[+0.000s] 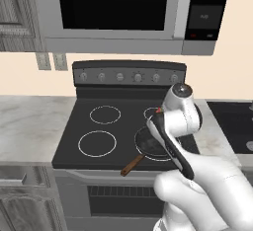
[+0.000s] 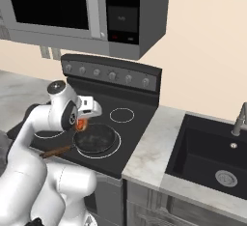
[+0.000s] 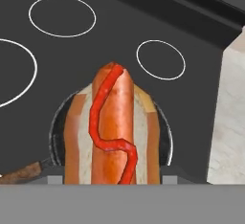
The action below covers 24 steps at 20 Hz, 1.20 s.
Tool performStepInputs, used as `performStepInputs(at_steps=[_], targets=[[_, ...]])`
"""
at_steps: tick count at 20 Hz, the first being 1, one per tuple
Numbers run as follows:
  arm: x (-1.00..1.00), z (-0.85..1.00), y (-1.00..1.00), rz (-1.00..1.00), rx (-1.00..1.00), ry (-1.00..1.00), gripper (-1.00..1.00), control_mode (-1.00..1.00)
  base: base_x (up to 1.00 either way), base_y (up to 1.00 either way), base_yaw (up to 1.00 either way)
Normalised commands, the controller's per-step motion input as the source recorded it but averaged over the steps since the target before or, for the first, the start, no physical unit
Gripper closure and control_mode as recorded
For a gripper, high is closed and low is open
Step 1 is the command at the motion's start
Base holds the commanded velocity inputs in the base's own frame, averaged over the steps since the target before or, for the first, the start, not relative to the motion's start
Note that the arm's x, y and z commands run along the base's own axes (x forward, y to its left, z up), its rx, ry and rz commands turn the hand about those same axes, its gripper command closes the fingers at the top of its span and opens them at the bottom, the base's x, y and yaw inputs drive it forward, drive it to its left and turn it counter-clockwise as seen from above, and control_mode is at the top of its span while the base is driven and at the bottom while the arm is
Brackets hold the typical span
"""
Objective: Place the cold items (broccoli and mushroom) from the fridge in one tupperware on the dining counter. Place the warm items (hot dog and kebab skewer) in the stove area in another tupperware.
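The black glass stove top (image 1: 123, 126) has white ring burners, and a round dark frying pan (image 2: 95, 139) with a brown wooden handle sits on the front right one. Just above the pan is the gripper (image 2: 82, 122), and it holds the hot dog in a tan bun with a red squiggle of sauce (image 3: 112, 132) between its fingers.

I think the job now is carrying the hot dog away to a tupperware. Lift it straight up first so it clears the pan's edge, keep it level, and go slowly.

The hand view shows most of the hot dog up close. The right base view shows a dark sink (image 2: 212, 157) past the pale stone counter (image 2: 144, 152).
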Motion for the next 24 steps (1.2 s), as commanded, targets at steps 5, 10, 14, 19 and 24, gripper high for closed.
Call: performStepInputs(at_steps=[5, 10, 14, 19, 24], targets=[[-0.55, 0.82, 0.0, 0.0, 0.0, 0.0, 1.0, -1.0, 0.0, 0.0, 0.0], [-0.61, 0.64, 0.0, 0.0, 0.06, 0.0, 1.0, -1.0, 0.0, 0.0, 0.0], [-0.85, 0.6, -0.02, 0.0, 0.11, 0.0, 1.0, -1.0, 0.0, 0.0, 0.0], [-0.35, 0.24, -0.01, 0.0, 0.05, 0.0, 1.0, 1.0, -0.47, 0.0, 0.0], [0.0, 0.0, 0.0, 0.0, 0.0, 0.0, 1.0, 1.0, -0.73, 0.0, 0.0]])
